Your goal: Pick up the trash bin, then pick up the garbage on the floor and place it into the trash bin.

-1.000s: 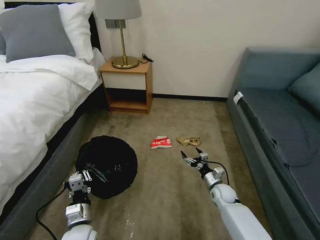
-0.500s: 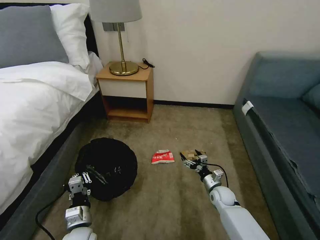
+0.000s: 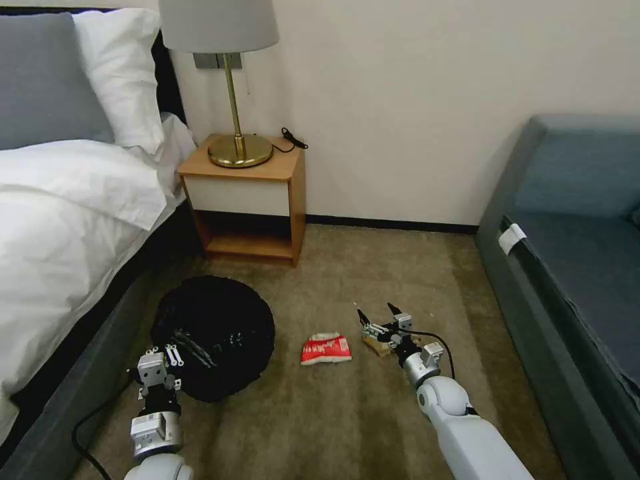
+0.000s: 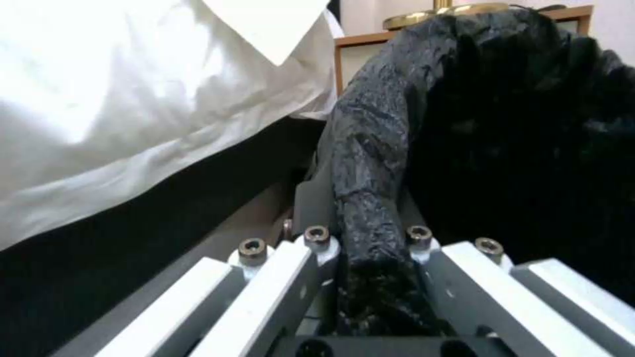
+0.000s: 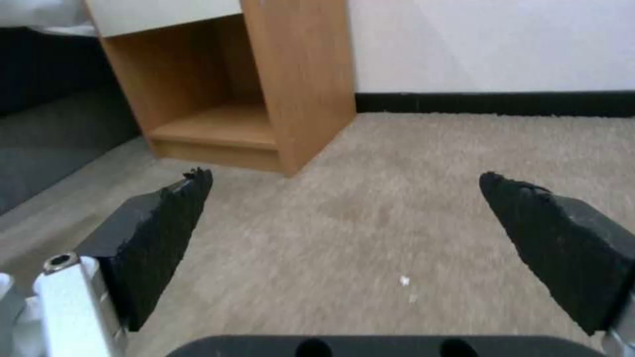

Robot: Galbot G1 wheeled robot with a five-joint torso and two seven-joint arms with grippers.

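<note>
While the left claw (image 3: 175,352) pinches the rim of the trash bin (image 3: 213,333) beside the bed (image 3: 60,227), the right claw (image 3: 377,313) hovers spread over the brown paper wad (image 3: 379,345), near the red-white snack bag (image 3: 325,349) on the carpet.

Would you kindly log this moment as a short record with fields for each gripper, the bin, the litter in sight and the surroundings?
left gripper: shut on the trash bin's bag-covered rim, near the bed
right gripper: open, fingers spread above the brown paper wad
trash bin: round, lined with wrinkly black bag, beside the bed
brown paper wad: on the carpet, partly hidden under the right gripper
red-white snack bag: flat on the carpet between bin and wad
nightstand: against the wall, brass lamp on top
sofa: along the robot's right
</note>
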